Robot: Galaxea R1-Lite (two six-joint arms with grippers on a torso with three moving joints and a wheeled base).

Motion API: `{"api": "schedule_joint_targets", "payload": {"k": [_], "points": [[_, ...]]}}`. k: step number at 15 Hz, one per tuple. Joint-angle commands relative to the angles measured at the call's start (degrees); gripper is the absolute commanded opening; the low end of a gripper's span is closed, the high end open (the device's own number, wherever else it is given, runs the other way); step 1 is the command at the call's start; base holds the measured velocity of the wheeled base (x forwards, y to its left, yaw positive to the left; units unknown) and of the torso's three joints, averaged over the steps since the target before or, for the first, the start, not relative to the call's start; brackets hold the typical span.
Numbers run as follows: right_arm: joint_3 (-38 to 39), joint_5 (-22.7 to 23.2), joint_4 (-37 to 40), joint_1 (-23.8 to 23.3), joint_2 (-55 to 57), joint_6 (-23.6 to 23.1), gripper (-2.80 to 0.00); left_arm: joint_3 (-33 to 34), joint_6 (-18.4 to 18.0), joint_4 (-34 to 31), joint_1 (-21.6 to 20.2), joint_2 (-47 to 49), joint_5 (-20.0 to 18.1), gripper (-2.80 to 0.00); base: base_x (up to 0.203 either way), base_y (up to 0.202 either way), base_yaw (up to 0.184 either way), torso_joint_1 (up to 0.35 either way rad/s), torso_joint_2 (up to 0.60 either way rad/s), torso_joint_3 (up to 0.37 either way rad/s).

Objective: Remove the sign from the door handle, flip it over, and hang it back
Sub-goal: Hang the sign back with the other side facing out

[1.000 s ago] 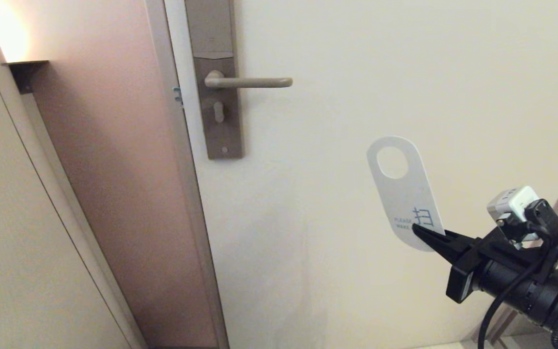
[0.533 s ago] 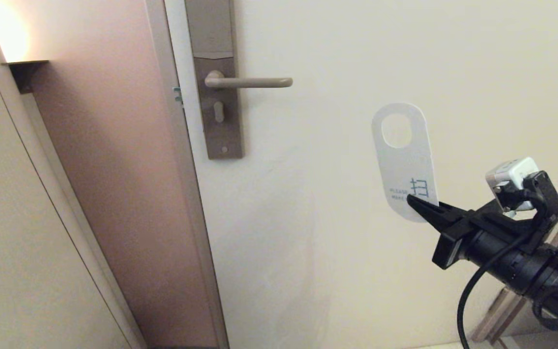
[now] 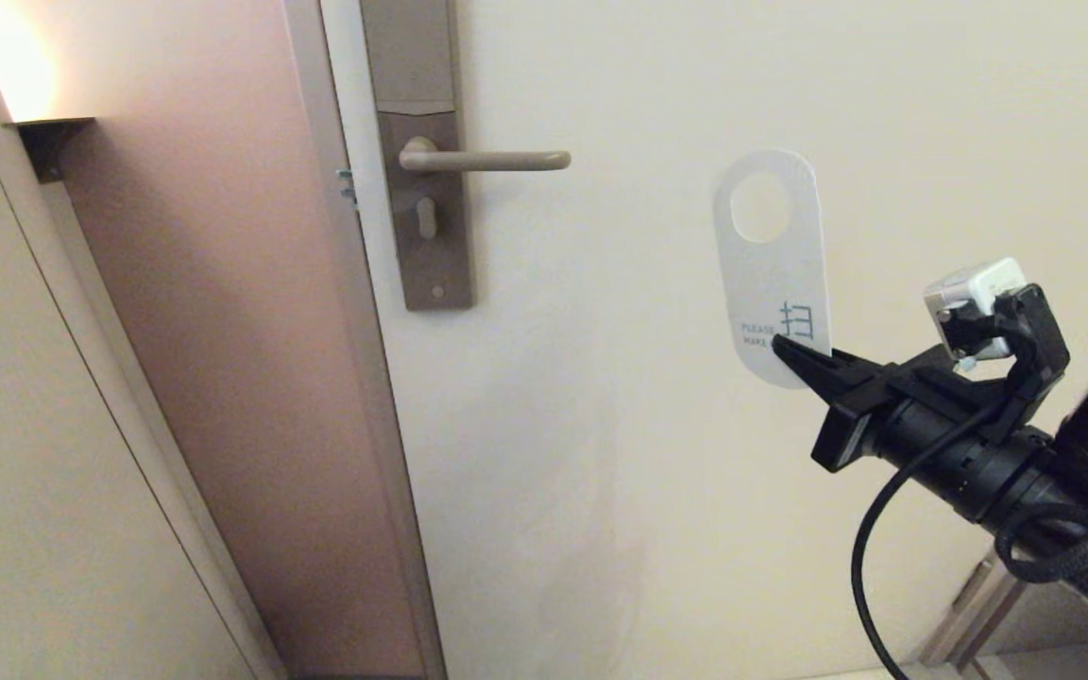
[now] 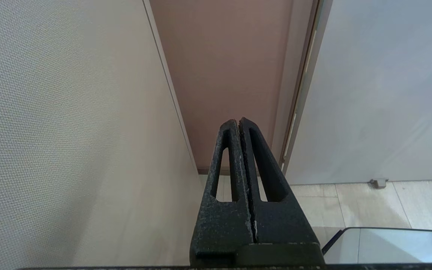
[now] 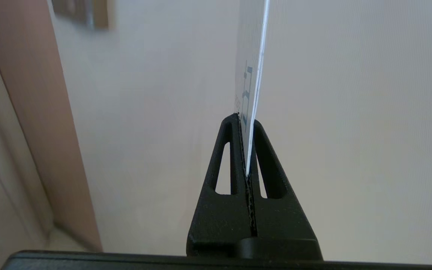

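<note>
Right hand carried the sign, off the handle, ready for rehanging.

Head view: the right hand (image 3: 794, 364) was clamped on the lower end of the sign (image 3: 771, 264), white "PLEASE MAKE" side showing, upright, well apart from the door handle (image 3: 487, 161), whose lever was bare. Left wrist view: the left hand (image 4: 238, 123), fingers together on nothing, was parked low beside the wall. Right wrist view: the card (image 5: 251, 75) sat edge-on between the pressed fingers (image 5: 231, 157). Judged: rehanging was in hand; next, the oval hole needed threading over the lever's free tip.
</note>
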State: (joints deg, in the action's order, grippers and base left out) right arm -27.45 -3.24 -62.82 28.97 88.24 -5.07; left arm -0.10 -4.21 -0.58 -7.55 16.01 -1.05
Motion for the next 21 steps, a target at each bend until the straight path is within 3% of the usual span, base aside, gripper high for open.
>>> {"api": "schedule_joint_targets", "payload": {"k": [1, 11, 21], "points": [[-2.1, 0.1, -0.4, 0.2, 1.2, -0.1, -2.8, 0.0, 0.0, 0.0, 0.0, 0.1, 0.0, -2.8, 0.0, 0.0, 0.0, 0.0, 0.0, 0.0], [-7.8, 0.6, -0.4, 2.0, 7.6, -3.0, -2.8, 0.0, 0.0, 0.0, 0.0, 0.1, 0.0, -2.8, 0.0, 0.0, 0.0, 0.0, 0.0, 0.0], [-11.4, 0.3, -0.2, 3.9, 11.3, -2.6, -2.8, 0.0, 0.0, 0.0, 0.0, 0.1, 0.0, -2.8, 0.0, 0.0, 0.0, 0.0, 0.0, 0.0]]}}
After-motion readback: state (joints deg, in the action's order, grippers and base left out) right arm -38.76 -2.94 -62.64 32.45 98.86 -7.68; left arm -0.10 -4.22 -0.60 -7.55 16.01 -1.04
